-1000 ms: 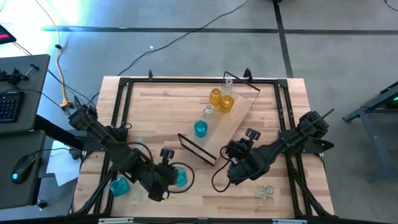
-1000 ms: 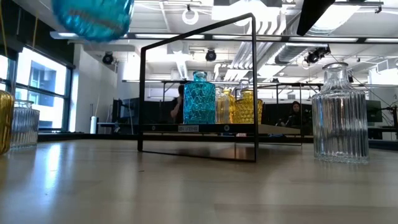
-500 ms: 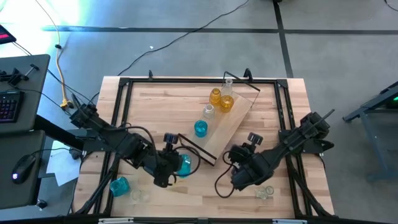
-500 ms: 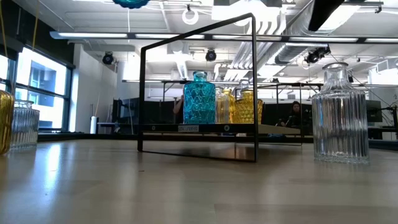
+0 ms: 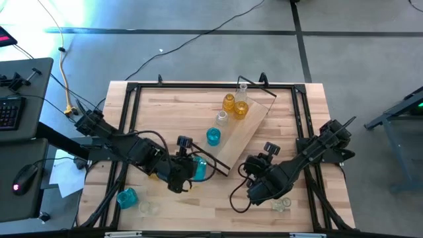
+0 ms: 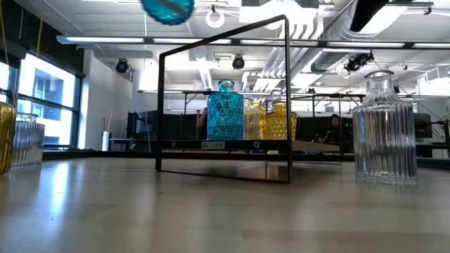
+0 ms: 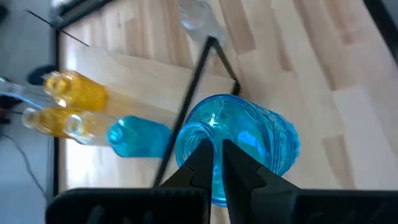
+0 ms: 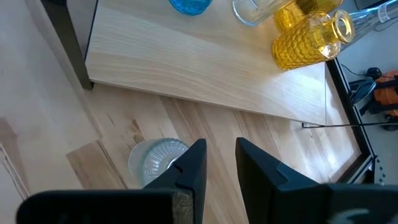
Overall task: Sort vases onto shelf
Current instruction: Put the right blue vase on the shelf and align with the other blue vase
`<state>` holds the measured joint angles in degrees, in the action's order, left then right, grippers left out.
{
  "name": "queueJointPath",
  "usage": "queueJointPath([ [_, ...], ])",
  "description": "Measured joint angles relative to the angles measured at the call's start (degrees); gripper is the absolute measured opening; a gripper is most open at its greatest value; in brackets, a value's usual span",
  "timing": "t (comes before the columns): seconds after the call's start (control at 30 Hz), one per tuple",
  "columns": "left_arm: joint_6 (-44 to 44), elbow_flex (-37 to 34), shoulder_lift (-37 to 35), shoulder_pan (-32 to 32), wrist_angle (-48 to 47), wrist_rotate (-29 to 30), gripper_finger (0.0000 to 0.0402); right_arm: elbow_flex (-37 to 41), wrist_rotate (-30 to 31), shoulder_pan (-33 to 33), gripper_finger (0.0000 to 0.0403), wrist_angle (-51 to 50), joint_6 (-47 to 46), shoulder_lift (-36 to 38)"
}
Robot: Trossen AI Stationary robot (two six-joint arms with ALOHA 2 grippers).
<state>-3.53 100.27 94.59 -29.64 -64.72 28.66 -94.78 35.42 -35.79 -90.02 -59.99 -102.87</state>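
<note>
Teal vase (image 5: pixel 195 169) pinched at rim by left gripper (image 7: pixel 214 163), jaws clamped, lifted off surface beside shelf (image 5: pixel 244 129) end, prob. to clear wire frame. Right gripper (image 8: pixel 219 163) over clear vase (image 8: pixel 157 161), jaws narrow, empty.

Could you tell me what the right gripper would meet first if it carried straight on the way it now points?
Probably the clear vase standing on the table: it sits just ahead of the open right gripper, slightly to one side of its line. Depth is hard to judge.

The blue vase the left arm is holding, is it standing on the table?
No, the left gripper holds the teal vase up in the air, above the shelf.
</note>
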Motion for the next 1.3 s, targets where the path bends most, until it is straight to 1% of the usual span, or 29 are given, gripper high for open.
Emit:
queueJointPath([
  [0.27, 8.7, 2.4, 0.0, 3.7, 6.0, 0.6, 0.0007, 0.0, 0.0, 0.0, 0.0067, 0.0, -0.2, 0.0],
  [0.37, 11.9, 3.6, 0.0, 5.3, 6.5, 1.0, 0.0007, 0.0, 0.0, 0.0, 0.0067, 0.0, -0.2, 0.0],
  [0.6, 18.8, 3.7, 0.0, 10.5, 12.0, 1.4, 0.0007, 0.0, 0.0, 0.0, 0.0067, 0.0, -0.2, 0.0],
  [0.77, 21.8, 3.7, 0.8, 14.3, 15.3, -1.2, 0.0007, 0.0, 0.0, 0.0, 0.0067, 0.0, -0.5, 0.0],
  [0.93, 23.7, 3.7, 4.1, 17.2, 16.7, -4.6, 0.0007, 0.0, 0.0, -0.2, 0.0067, 0.0, -1.3, 0.0],
  [1.03, 24.3, 3.7, 6.5, 18.2, 16.6, -6.1, 0.0007, 0.0, -0.2, -0.9, 0.0067, 0.0, -2.4, 0.0],
  [1.17, 25.3, 3.7, 8.7, 18.8, 17.1, -6.5, 0.0007, 0.0, -0.3, -2.8, 0.0067, 0.0, -4.5, 0.0],
  [1.3, 25.4, 3.7, 10.5, 19.6, 18.9, -9.3, 0.0007, 0.0, -0.3, -5.1, 0.0067, 0.0, -6.9, 0.0],
])
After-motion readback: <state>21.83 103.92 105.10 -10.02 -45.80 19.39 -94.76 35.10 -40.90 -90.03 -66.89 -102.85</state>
